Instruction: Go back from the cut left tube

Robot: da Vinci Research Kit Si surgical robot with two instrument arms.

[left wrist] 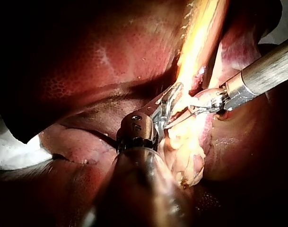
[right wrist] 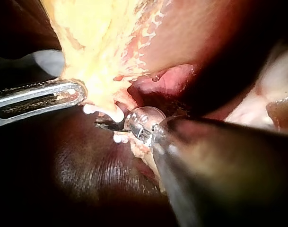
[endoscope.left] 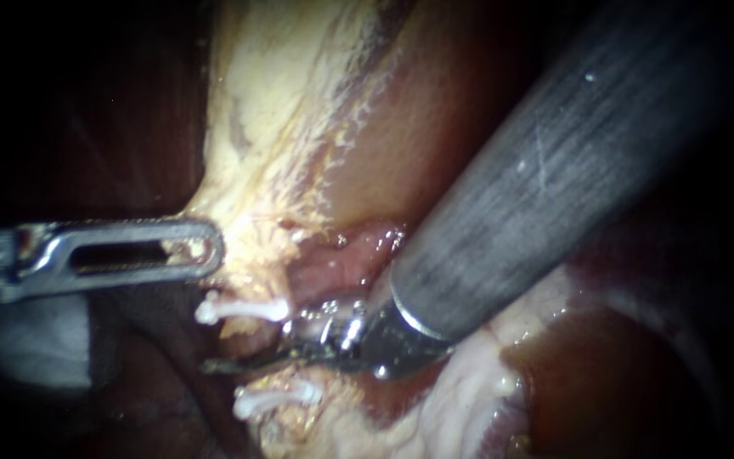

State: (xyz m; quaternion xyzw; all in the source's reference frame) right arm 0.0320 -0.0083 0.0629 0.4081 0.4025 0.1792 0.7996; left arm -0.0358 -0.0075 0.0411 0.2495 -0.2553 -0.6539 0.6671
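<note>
My left instrument (endoscope.left: 212,248) comes in from the left, its slotted jaws shut on the edge of the pale yellow tissue (endoscope.left: 273,144) and holding it taut. My right instrument (endoscope.left: 214,366) reaches down from the upper right on a thick grey shaft. Its thin dark blades lie together, pointing left in the gap between two white clips, an upper clip (endoscope.left: 244,309) and a lower clip (endoscope.left: 278,398). The tube between the clips is mostly hidden by the blades. In the left wrist view the right instrument (left wrist: 174,122) meets the yellow tissue just beside my left instrument (left wrist: 174,97).
Dark red liver (endoscope.left: 622,374) lies at the right and below. Pink moist tissue (endoscope.left: 341,263) sits just above the right instrument's wrist. A pale patch of cloth (endoscope.left: 36,348) shows under the left instrument.
</note>
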